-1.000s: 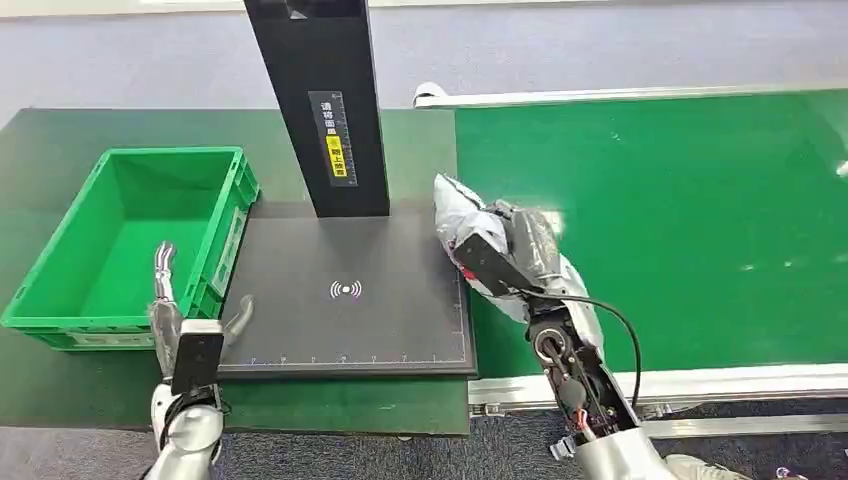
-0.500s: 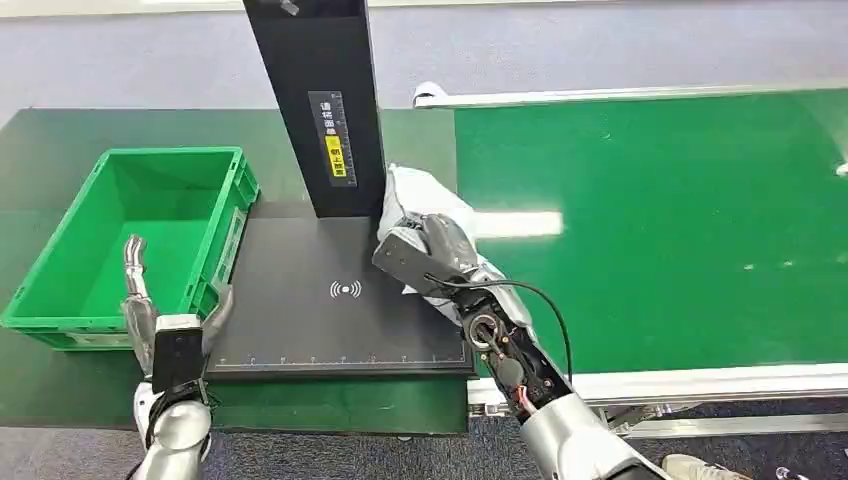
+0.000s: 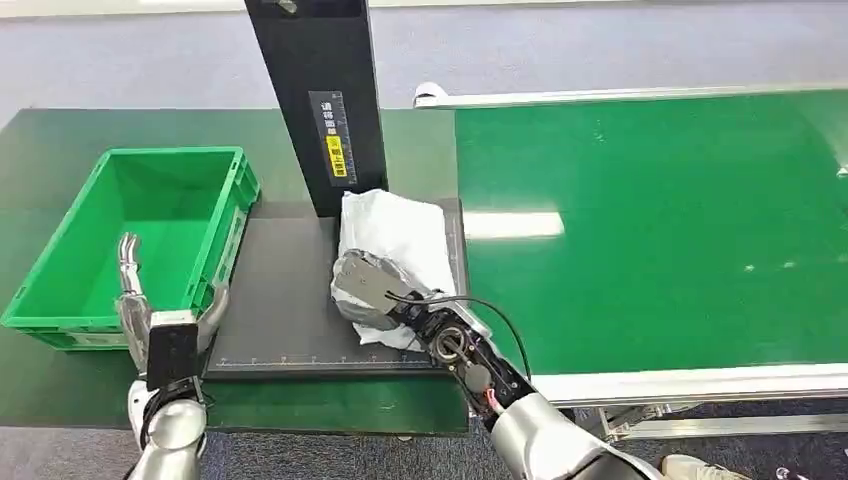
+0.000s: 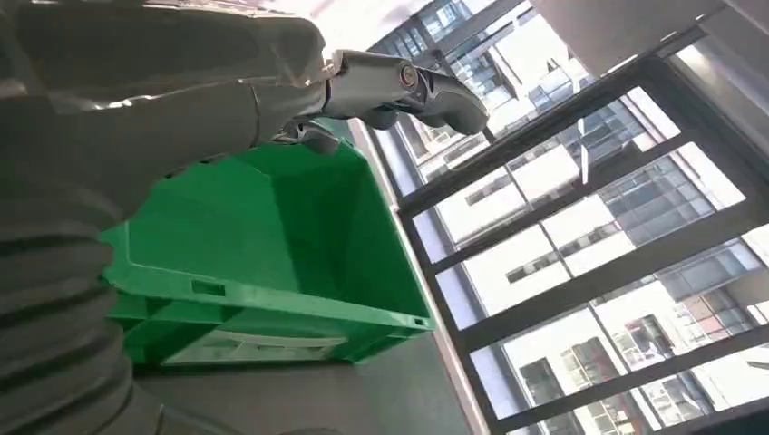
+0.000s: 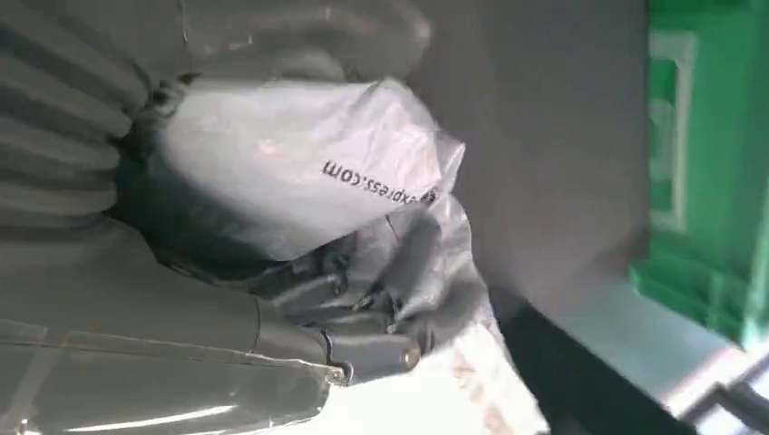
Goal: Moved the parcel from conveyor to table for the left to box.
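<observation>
A white plastic-wrapped parcel [image 3: 395, 235] lies on the black pad [image 3: 280, 300] of the table, just in front of the black post [image 3: 320, 110]. My right hand [image 3: 362, 285] grips its near end. In the right wrist view the fingers [image 5: 363, 299] curl into the crinkled wrap of the parcel [image 5: 299, 168]. My left hand [image 3: 160, 315] hovers with its fingers spread at the near right corner of the green box [image 3: 140, 235]; the left wrist view shows the fingers [image 4: 399, 86] above the box [image 4: 263, 254], holding nothing.
The green conveyor belt [image 3: 660, 220] runs along the right, with a white rail [image 3: 700, 382] at its near edge. The dark green table [image 3: 60, 150] carries the box and the pad. The post stands tall at the pad's far edge.
My right hand has carried the parcel leftward off the conveyor and down onto the black pad. The left hand has drifted slightly left and stays open.
</observation>
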You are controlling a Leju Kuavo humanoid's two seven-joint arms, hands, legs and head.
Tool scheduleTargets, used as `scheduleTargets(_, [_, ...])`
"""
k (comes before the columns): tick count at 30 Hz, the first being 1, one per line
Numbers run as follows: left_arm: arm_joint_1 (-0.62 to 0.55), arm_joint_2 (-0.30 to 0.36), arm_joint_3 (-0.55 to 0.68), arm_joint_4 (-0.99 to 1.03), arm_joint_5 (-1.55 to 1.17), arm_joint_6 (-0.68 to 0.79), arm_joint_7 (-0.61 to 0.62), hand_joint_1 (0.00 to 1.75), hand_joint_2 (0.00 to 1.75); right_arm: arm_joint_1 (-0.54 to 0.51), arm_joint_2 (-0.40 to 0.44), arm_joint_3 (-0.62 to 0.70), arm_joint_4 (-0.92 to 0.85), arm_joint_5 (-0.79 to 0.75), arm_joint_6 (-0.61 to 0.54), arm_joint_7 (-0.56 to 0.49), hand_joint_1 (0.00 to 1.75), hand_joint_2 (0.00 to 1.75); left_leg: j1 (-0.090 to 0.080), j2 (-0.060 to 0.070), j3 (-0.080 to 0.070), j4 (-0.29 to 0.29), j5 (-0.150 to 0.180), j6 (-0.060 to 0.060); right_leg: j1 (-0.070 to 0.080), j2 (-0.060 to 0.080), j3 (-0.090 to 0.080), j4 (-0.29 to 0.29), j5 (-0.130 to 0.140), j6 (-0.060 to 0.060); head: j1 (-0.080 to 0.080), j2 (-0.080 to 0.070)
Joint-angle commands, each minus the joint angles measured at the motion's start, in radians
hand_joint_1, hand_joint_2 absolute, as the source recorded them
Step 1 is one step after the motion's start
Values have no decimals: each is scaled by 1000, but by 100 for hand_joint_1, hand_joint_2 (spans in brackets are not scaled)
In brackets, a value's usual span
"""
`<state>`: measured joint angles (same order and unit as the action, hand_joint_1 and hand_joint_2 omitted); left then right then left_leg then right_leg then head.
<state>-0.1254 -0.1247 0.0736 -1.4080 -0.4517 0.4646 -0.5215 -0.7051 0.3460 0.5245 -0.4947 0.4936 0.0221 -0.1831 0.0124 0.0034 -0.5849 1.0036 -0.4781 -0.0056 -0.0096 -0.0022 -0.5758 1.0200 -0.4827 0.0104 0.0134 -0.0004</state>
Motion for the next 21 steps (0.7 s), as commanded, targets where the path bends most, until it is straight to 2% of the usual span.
scheduleTargets(1, [-27, -5, 24, 54, -2, -6, 7, 0, 175, -41, -5, 33, 131, -5, 10, 6, 0, 0, 0, -1, 2, -2, 1, 0, 0, -1, 2, -2, 1, 0, 0, 0])
scheduleTargets(4, [-33, -4, 19, 64, -5, -13, 7, 0, 175, -31, -13, 10, 107, -35, 5, -14, 0, 0, 0, -2, 2, -3, 2, 0, 0, -1, 3, -3, 1, -1, 0, 0])
scheduleTargets(8, [-46, -1, 9, 83, -11, -26, 4, 0, 175, -20, -47, -59, -10, -137, 6, -130, 0, 0, 0, -3, 1, -1, 1, 0, 0, -3, 2, -1, 0, 0, 0, 0])
scheduleTargets(11, [-45, 2, 8, 69, -25, -31, -2, 0, 175, 24, -88, -107, -250, -224, -33, -228, 0, 0, 0, -3, 0, 0, 1, 1, 0, -3, 0, -1, 0, 0, 0, 0])
scheduleTargets(13, [-43, 11, -5, 56, -34, -39, -7, 0, 175, 69, -119, -134, -441, -263, -68, -230, 0, 0, 0, -3, 0, -1, 2, 1, 0, -3, 1, -2, 1, 0, 0, 0])
scheduleTargets(15, [-49, 15, -20, 48, -42, -46, -9, 0, 175, 93, -142, -152, -545, -289, -77, -216, 0, 0, 0, -4, 0, -1, 1, 1, 0, -3, 1, -2, 0, 0, 0, 0])
scheduleTargets(21, [-29, 36, -65, -14, -93, -60, 8, 0, 175, 143, -191, -195, -628, -281, -105, -189, 0, 0, 1, -5, 1, -2, 1, 1, 1, -5, 3, -3, 0, 0, 0, 0])
